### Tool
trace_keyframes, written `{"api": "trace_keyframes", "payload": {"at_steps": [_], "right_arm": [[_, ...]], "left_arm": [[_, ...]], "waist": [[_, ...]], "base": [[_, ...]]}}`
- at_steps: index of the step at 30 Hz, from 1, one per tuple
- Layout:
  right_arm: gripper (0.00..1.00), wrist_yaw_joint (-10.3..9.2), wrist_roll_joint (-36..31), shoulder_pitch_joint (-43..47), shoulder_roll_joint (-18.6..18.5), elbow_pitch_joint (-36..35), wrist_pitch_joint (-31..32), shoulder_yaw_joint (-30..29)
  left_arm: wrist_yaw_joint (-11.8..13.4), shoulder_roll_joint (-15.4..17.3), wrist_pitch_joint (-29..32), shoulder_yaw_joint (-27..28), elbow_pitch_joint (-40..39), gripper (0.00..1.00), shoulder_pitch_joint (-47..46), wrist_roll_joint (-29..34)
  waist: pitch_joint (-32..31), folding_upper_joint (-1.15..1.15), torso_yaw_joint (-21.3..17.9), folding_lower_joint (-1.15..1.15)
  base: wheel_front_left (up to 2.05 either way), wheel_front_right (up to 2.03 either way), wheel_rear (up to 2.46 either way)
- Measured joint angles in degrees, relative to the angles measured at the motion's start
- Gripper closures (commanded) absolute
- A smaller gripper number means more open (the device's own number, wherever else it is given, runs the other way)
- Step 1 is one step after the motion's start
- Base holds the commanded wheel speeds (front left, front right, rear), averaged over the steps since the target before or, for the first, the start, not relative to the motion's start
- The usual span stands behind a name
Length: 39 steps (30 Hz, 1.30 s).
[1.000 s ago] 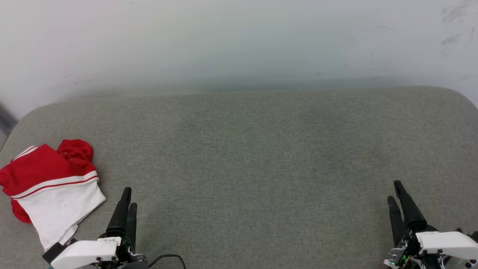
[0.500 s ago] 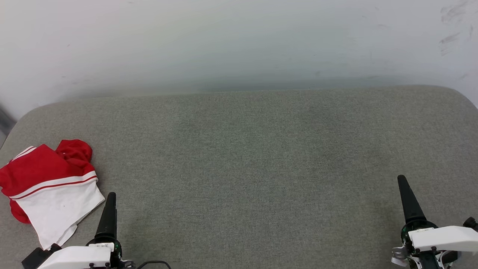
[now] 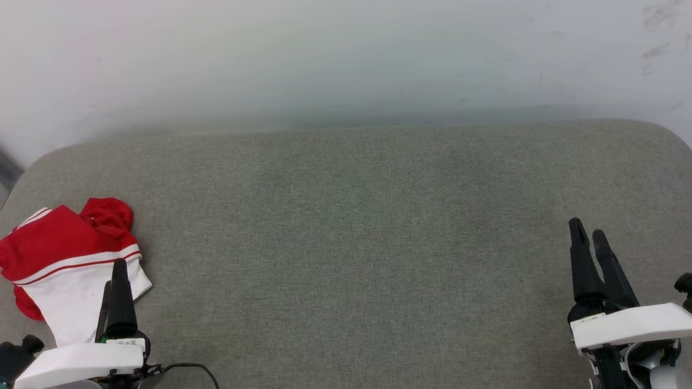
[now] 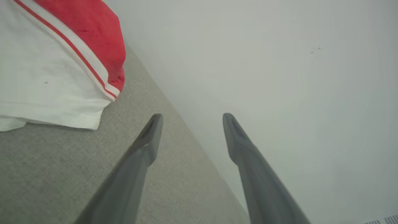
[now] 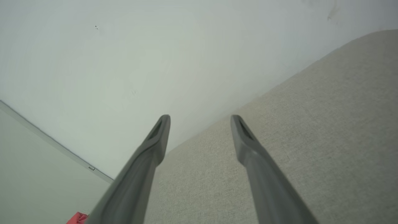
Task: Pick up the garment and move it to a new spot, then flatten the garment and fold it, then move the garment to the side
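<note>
Seeing the garment (image 3: 65, 259) bunched at 8 o'clock on the pad (image 3: 346, 216), with the long axis running roughly 1 to 7 o'clock and the white part nearest the robot. Hanging the left gripper (image 3: 112, 273) just beside that white edge, placing the cloth at 10 o'clock of the fingers in the left wrist view, jaws spread wide, gripping and touching nothing. Holding the right gripper (image 3: 586, 228) well apart at 4 o'clock, likewise spread and empty, so judging the left arm far nearer for the pickup.
</note>
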<state>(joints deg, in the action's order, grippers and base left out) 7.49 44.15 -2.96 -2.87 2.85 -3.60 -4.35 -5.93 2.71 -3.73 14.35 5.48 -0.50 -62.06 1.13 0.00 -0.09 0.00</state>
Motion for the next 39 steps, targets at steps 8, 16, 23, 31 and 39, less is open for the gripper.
{"api": "trace_keyframes", "payload": {"at_steps": [8, 16, 23, 31, 39], "right_arm": [[0.0, 0.0, -11.34, -0.36, 0.0, -4.19, -1.44, 2.42], [0.0, 0.0, -20.01, -0.29, -0.01, -4.79, -2.93, 2.92], [0.0, 0.0, -25.92, -0.19, -0.01, -4.34, -4.0, 3.52], [0.0, 0.0, -32.38, 0.31, -0.01, -3.64, -5.14, 3.81], [0.0, 0.0, -37.9, 0.35, -0.01, -3.31, -6.36, 4.09]], "left_arm": [[4.55, 0.01, -1.42, -5.15, -6.88, 0.0, 0.47, 14.0], [7.04, 0.05, -2.74, -11.63, -10.88, 0.0, 1.7, 26.32], [9.06, 2.53, -3.9, -17.38, -12.12, 0.0, 2.55, 32.7], [16.37, 6.51, -5.09, -24.04, -12.25, 0.0, 2.63, 38.78], [21.37, 9.96, -6.14, -30.12, -11.45, 0.0, 2.57, 42.17]], "waist": [[0.51, 0.0, -0.05, 0.0], [0.79, 0.0, -0.34, 0.0], [0.96, 0.0, -0.53, 0.0], [1.07, 0.0, -0.73, 0.0], [1.11, 0.0, -0.78, 0.0]], "base": [[0.0, 0.0, 0.0], [0.0, 0.0, 0.0], [0.0, 0.0, 0.0], [0.0, 0.0, 0.0], [0.0, 0.0, 0.0]]}}
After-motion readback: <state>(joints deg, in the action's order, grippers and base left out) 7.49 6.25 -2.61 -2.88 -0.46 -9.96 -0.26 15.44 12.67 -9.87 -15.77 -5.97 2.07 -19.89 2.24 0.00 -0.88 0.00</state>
